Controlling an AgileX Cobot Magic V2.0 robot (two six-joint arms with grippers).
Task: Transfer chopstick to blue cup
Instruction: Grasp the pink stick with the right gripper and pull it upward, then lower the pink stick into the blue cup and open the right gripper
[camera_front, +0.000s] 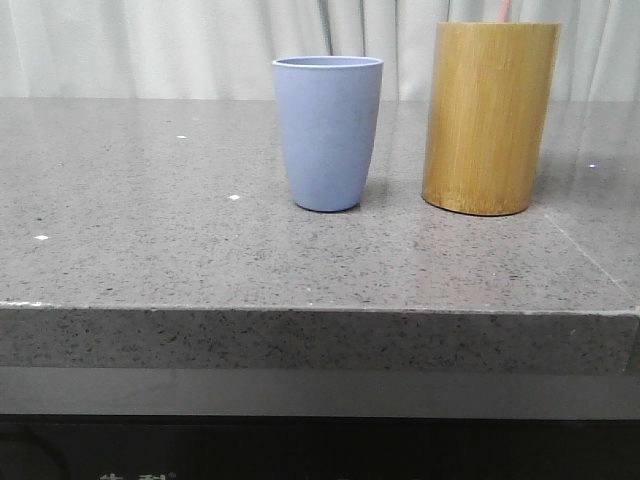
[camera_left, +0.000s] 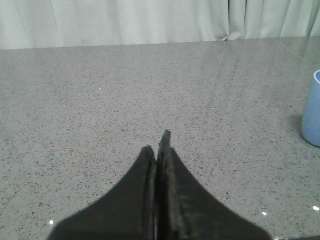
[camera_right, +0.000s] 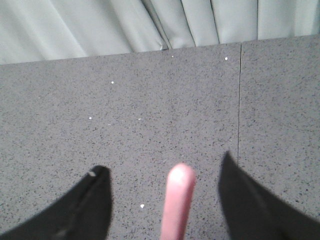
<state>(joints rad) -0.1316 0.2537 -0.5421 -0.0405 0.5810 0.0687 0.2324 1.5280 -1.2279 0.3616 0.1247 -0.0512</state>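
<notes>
The blue cup (camera_front: 328, 132) stands upright mid-table, with its edge also showing in the left wrist view (camera_left: 312, 111). To its right stands a tan bamboo cylinder (camera_front: 488, 118), and the pink tip of the chopstick (camera_front: 503, 11) pokes above its rim. In the right wrist view the chopstick (camera_right: 178, 200) rises blurred and close between the two spread fingers of my right gripper (camera_right: 165, 172), which is open and touches it on neither side. My left gripper (camera_left: 156, 150) is shut with nothing in it, low over bare table left of the blue cup.
The grey speckled stone table (camera_front: 150, 230) has its front edge near the camera. A seam (camera_right: 239, 100) runs across the slab on the right side. Pale curtains (camera_front: 150, 45) hang behind the table's far edge.
</notes>
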